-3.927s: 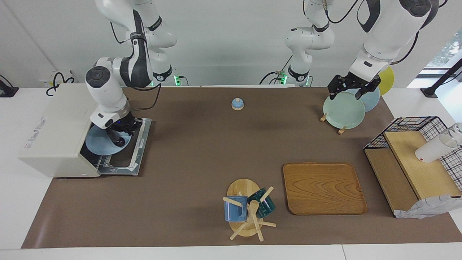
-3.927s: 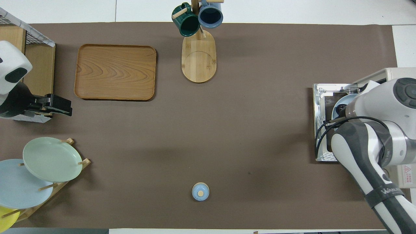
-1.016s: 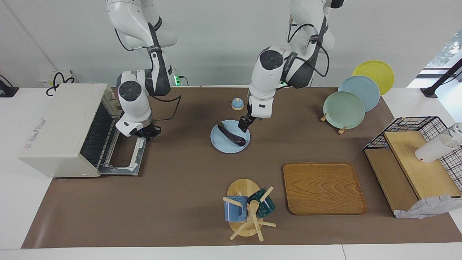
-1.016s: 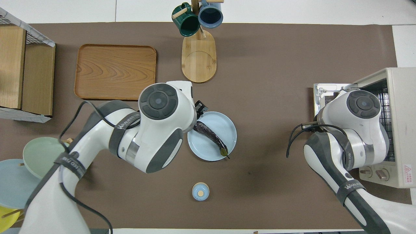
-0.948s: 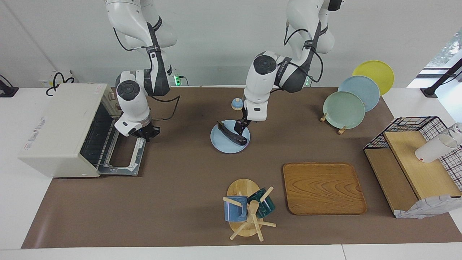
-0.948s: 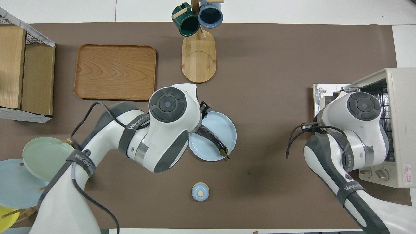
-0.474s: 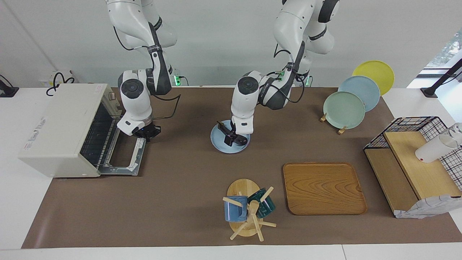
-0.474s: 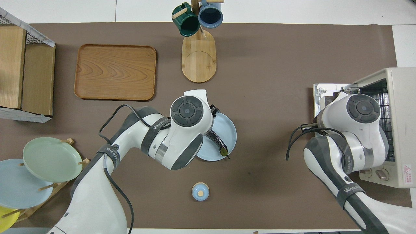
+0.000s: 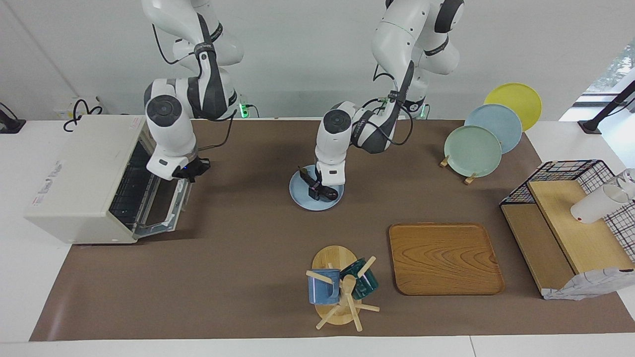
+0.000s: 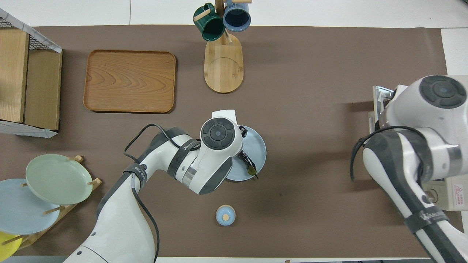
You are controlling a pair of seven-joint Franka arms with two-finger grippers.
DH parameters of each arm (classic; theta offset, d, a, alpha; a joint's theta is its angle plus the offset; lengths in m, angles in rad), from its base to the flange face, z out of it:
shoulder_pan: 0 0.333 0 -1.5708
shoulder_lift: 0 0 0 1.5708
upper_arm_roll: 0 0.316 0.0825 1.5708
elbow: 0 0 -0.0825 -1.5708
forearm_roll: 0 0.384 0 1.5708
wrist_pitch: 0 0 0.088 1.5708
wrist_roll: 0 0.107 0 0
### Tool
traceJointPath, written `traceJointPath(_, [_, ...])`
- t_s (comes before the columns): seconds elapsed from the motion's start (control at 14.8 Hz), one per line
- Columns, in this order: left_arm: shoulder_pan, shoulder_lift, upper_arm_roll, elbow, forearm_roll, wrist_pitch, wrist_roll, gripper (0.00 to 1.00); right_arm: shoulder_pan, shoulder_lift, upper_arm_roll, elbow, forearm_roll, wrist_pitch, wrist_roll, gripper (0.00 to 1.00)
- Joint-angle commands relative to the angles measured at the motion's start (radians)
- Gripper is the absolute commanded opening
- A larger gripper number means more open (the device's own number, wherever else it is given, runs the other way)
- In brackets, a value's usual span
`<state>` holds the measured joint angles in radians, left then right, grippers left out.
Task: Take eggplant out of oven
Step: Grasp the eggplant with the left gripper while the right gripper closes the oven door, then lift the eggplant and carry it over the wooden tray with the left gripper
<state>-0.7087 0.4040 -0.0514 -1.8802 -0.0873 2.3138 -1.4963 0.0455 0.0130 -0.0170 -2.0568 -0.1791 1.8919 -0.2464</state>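
Note:
The dark eggplant (image 9: 331,195) (image 10: 245,161) lies on a light blue plate (image 9: 301,200) (image 10: 258,145) on the mat in the middle of the table, outside the cream-white oven (image 9: 74,168) (image 10: 450,195). My left gripper (image 9: 317,191) is down over the eggplant's middle, and its wrist hides most of the eggplant from overhead. My right gripper (image 9: 191,170) is shut at the top edge of the oven door (image 9: 171,206), which stands half raised. The wire rack inside shows bare.
A small blue bell (image 9: 326,143) sits nearer the robots than the plate. A mug tree (image 9: 342,287) and wooden tray (image 9: 445,258) lie farther out. A plate rack (image 9: 471,151) and a wire basket shelf (image 9: 570,218) stand at the left arm's end.
My left gripper has come down from beside the plate rack onto the eggplant. My right arm is still at the oven, and the oven door has swung up from flat to half raised.

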Motion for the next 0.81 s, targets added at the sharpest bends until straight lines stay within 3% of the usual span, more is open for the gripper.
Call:
traceJointPath(0.0, [-0.018,-0.01,0.021,-0.01,-0.006,0.006,-0.004,0.19,-0.166,0.027,-0.029,0.043,-0.092,0.05,-0.181,0.0])
traceJointPath(0.07, [-0.018,-0.01,0.021,-0.008,0.0,0.004,0.001,0.0,-0.185,0.025,-0.029,0.046,-0.089,0.049,-0.204,0.0])
traceJointPath(0.27, [-0.005,-0.019,0.024,0.024,0.011,-0.039,0.019,0.0,-0.205,0.009,-0.027,0.063,-0.071,-0.003,-0.208,0.0])
traceJointPath(0.41, [0.035,-0.056,0.025,0.064,0.011,-0.118,0.124,0.0,-0.196,0.005,-0.024,0.134,0.007,-0.08,-0.203,0.0])
traceJointPath(0.54, [0.139,-0.1,0.024,0.104,0.011,-0.198,0.328,0.0,-0.173,0.005,-0.008,0.22,0.099,-0.147,-0.191,0.0])
traceJointPath(0.74, [0.305,-0.079,0.024,0.209,0.005,-0.273,0.743,0.0,-0.069,0.015,0.026,0.332,0.127,-0.232,0.014,0.01])
